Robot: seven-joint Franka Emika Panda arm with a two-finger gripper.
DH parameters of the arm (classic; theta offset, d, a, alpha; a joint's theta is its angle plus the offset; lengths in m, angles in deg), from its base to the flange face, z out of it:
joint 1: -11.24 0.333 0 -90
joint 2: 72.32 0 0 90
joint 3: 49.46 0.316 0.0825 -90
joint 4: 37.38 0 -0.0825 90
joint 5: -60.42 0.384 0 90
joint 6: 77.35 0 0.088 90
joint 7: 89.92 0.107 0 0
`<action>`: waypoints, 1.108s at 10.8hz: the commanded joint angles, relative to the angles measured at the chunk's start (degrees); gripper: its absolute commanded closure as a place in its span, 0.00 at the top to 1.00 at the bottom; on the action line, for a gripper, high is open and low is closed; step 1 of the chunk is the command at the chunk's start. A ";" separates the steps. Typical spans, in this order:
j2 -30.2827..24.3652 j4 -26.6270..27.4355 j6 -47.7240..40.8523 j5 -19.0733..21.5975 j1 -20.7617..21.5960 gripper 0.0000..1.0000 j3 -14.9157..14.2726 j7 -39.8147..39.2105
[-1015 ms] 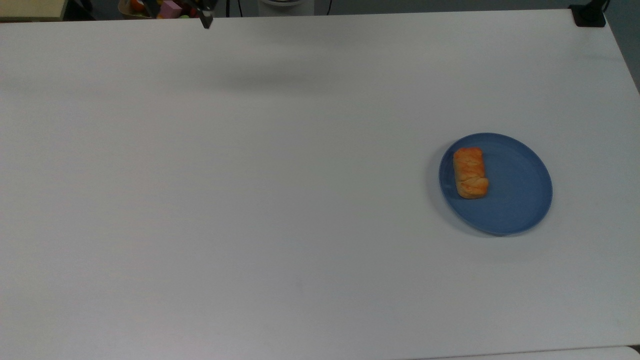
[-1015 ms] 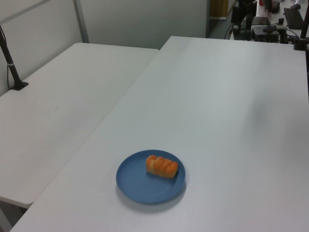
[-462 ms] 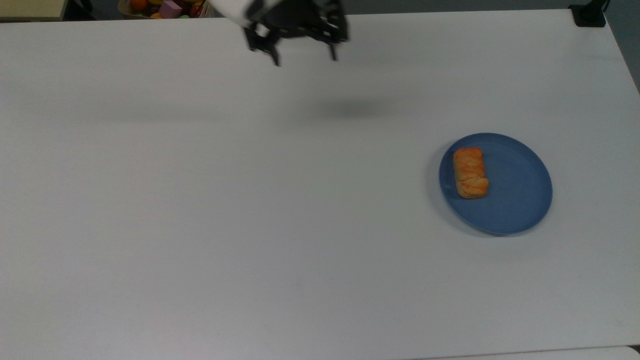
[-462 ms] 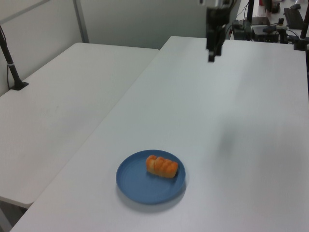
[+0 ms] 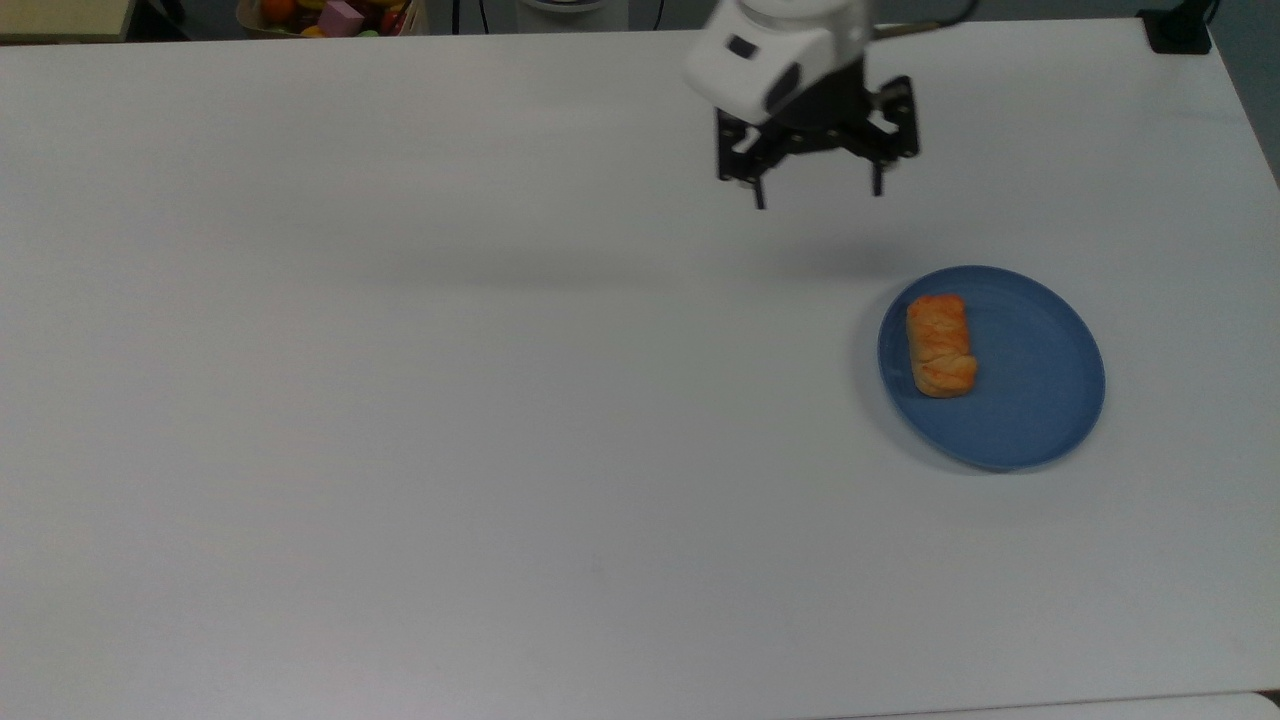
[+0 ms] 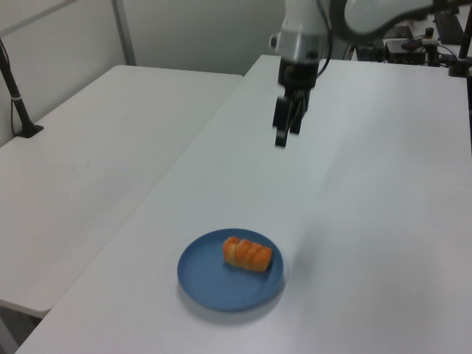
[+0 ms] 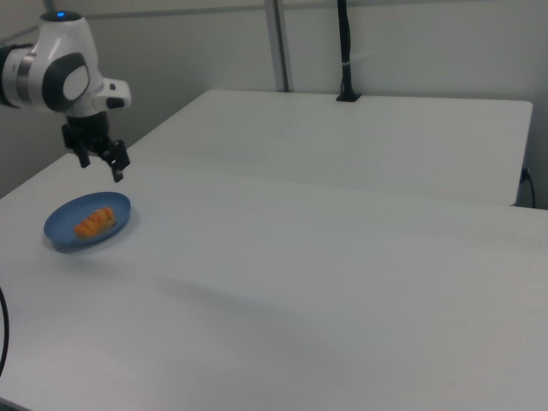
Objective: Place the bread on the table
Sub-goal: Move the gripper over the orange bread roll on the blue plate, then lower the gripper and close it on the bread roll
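Your tool (image 5: 818, 198) hangs above the table (image 5: 450, 400) with nothing in its grip. In the top view its two dark fingers (image 5: 759, 195) point down and stand wide apart, with bare white tabletop showing between them. The same tool (image 6: 284, 131) shows in the left view as a dark narrow shape below the white wrist, clear of the surface, and in the right view the tool (image 7: 101, 164) sits under the rounded white arm housing near the right view's left edge.

The bread (image 5: 940, 345) you are after lies on the blue plate (image 5: 1040, 400), not on the bare table. In the top view it rests on the plate's left part, close to the rim, its long side running from far to near. The tool is up and to the top view's left of the plate, well apart from the bread and not over it. A soft shadow falls on the table between the tool and the plate's far rim.

In the left view the bread (image 6: 248, 253) lies toward the far right part of the plate (image 6: 214, 284), and the tool hangs farther back along the table. In the right view the bread (image 7: 94, 222) sits in the middle of the plate (image 7: 64, 240), with the tool above and just behind it.

A second white table (image 6: 96, 162) stands alongside, touching the first along one long edge.
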 commanded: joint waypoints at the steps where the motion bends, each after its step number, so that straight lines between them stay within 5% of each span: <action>1: 8.90 -6.31 3.98 0.54 5.28 1.00 -1.05 6.39; 12: 23.15 -13.18 14.98 -2.61 10.30 1.00 -1.23 10.72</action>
